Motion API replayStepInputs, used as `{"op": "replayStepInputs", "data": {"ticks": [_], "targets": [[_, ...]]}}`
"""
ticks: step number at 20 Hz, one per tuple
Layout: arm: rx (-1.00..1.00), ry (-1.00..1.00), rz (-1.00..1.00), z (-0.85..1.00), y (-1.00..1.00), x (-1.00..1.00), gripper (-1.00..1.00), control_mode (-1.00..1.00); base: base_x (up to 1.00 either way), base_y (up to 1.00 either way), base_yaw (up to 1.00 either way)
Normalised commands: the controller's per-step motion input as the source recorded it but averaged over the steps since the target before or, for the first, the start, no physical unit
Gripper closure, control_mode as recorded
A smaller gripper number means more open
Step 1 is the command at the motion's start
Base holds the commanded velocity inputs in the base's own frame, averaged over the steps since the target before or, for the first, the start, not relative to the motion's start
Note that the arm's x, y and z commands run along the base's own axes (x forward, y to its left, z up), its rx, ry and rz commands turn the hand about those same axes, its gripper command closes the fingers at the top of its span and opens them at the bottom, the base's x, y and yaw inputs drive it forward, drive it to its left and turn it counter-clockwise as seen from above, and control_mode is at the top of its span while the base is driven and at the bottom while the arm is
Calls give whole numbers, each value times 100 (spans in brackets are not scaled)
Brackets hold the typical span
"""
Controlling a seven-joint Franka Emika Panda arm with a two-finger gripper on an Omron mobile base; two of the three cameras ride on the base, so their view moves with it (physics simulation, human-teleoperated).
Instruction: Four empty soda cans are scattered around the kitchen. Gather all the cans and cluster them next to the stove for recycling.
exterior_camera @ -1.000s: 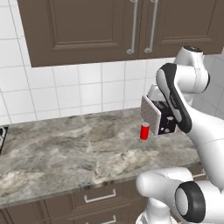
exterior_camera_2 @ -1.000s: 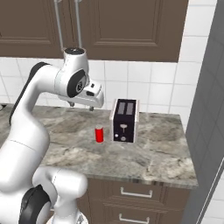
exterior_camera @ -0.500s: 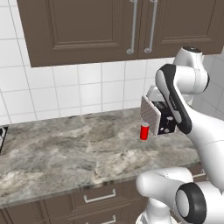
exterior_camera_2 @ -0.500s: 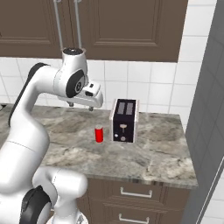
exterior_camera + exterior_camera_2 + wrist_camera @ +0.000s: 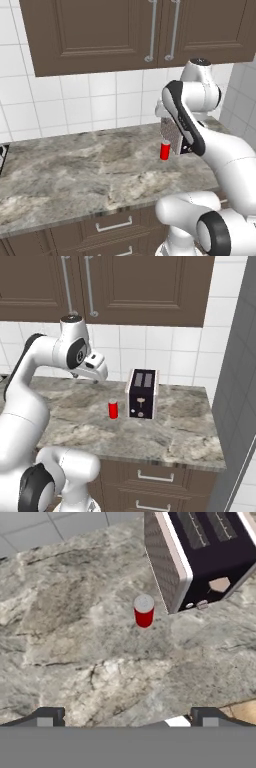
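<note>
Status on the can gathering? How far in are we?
Early. Nothing looks gathered: the bright red can stands upright on the counter beside the toaster, no stove nearby. In hand: nothing; the hand hangs above the counter, jaws wide open, with the can ahead of it in the hand view. Left: grasp this can, carry it to the stove, then find the others.

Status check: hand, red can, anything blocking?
Hand open, empty, above the counter. Red can upright on counter, untouched. Toaster close beside the can, tight on that side.
</note>
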Motion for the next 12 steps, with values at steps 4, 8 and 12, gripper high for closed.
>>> {"op": "replayStepInputs", "data": {"ticks": [4,8,12], "targets": [[-3,0,-28,-19,21,34,-100,-100,0,0,0],[0,-4,0,-3,-10,11,-100,-100,0,0,0],[0,4,0,-10,-24,11,-100,-100,0,0,0]]}}
